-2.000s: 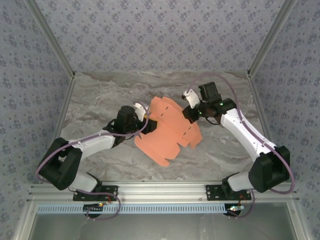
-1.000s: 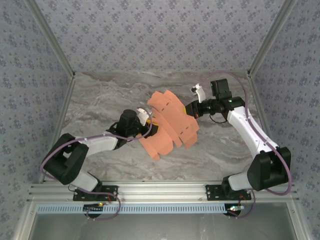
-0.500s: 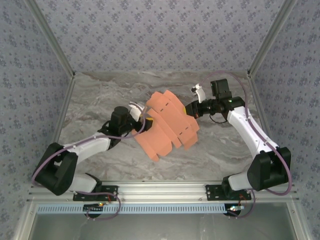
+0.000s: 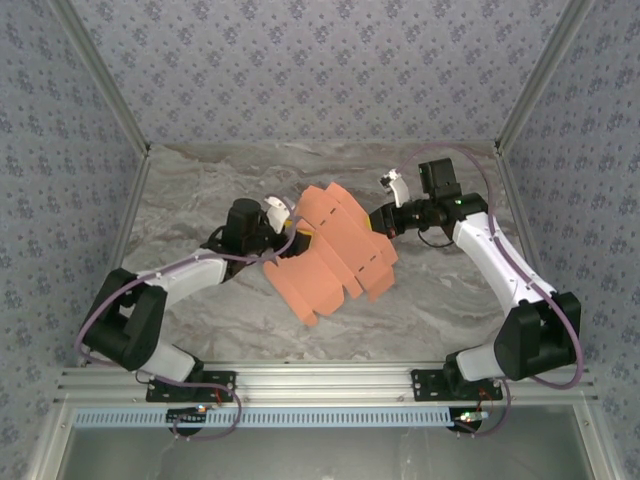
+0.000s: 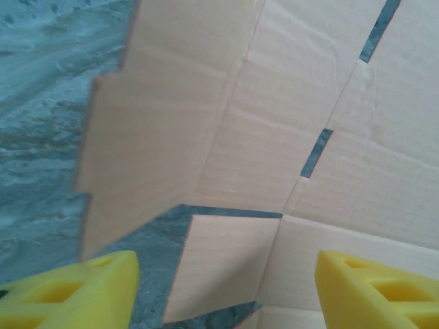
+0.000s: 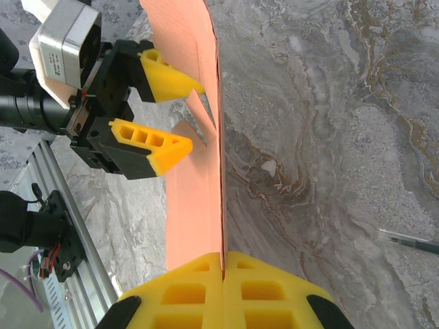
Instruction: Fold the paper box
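mid-fold, the paper box [image 4: 335,255] is pinched by its edge in the right gripper [image 6: 223,259], and a flap is to be grasped next by the left gripper [image 5: 226,281], spread wide before it.

My two arms are white with big black joints. My left arm [image 4: 190,272] and my right arm [image 4: 505,265] each have a thin purple cable [image 4: 95,320] that loops along them. Each arm stands on a black foot [image 4: 190,385] on a long silver rail [image 4: 330,378]. My left claw [image 6: 195,113] has two yellow fingers [image 6: 147,140] with little window holes in them. They sit on black blocks, and a grey metal box [image 6: 65,41] is behind them. My right claw [image 6: 223,264] has the same yellow fingers with holes.
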